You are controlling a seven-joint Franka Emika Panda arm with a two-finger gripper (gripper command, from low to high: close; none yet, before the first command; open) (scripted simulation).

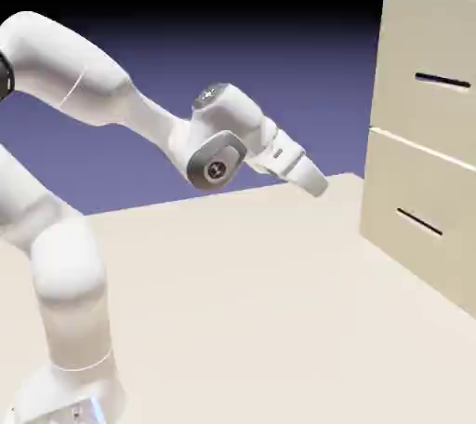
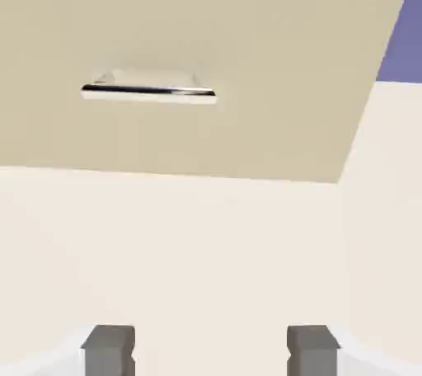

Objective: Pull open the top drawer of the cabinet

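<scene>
Presently the pincer [image 2: 211,351] stands wide, its two grey fingertips [image 2: 109,354] well apart with nothing between them. The top drawer [image 1: 423,120] is the upper front of the cream cabinet [image 1: 369,180], at the exterior view's right, and looks shut; its thin dark bar handle [image 1: 442,81] is above the pincer's height and well apart from it. The hand view shows a drawer front above the tabletop [image 1: 232,273], most likely the lower drawer [image 1: 386,204], so its bar is probably the wrong target.

The step in hand seems to be the approach. The arm [image 1: 74,69] would do well to raise the hand first, clear of the cabinet, then level its downward tilt until it faces the upper front squarely. The fingertips should be turned to straddle the bar, one above and one below, and advance slowly, so that neither knocks the bar or presses on the panel. Once closed firmly, the pull should run straight out from the front, without lifting or twisting, lest the grip slip.

A small round emblem marks the grey joint cap [image 1: 217,169], too small to identify; no brand name or label can be read.
</scene>
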